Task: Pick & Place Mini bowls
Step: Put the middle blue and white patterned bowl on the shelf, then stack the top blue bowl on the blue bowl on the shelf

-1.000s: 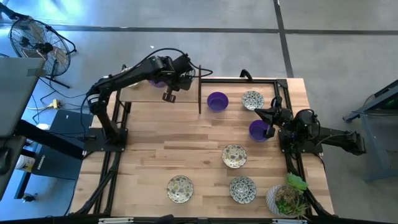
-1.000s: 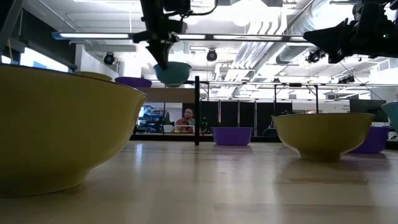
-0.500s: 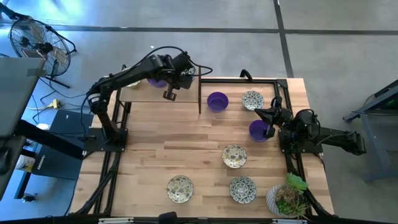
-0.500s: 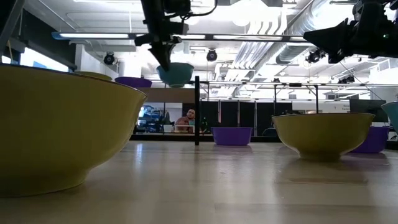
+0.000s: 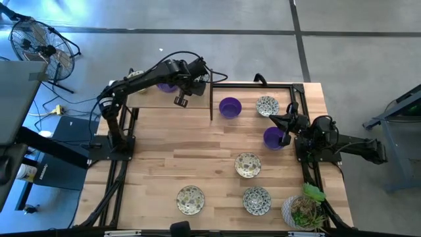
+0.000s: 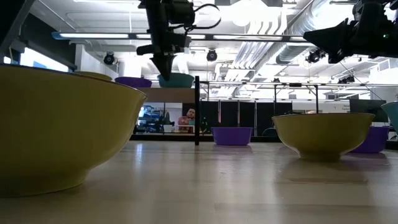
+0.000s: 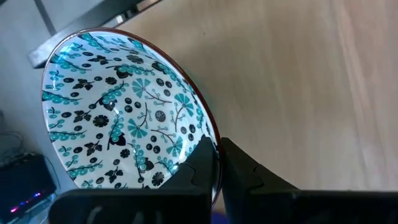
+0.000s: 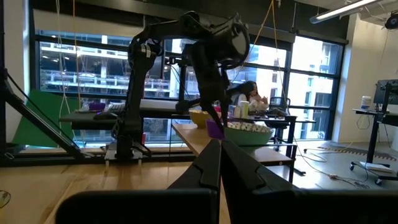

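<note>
Wooden bench (image 5: pixel 197 158) carries six bowls (image 5: pixel 248 164), mostly toward three o'clock. Left pincer (image 5: pixel 179 100), clamped on a floral bowl's (image 7: pixel 124 112) rim, hangs at eleven o'clock over the raised shelf (image 5: pixel 148 99): a carry, with lowering and release likely next. Right pincer (image 5: pixel 275 119) waits, fingers together, at two o'clock.

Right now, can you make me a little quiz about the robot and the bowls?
1. True or false: the left gripper grips a patterned bowl by its rim.
2. How many bowls rest on the table's main surface in the high view? A) four B) six C) nine
3. Fill in: the right gripper waits, shut, beside a ____ bowl.

Key: 1 true; 2 B; 3 purple.
</note>
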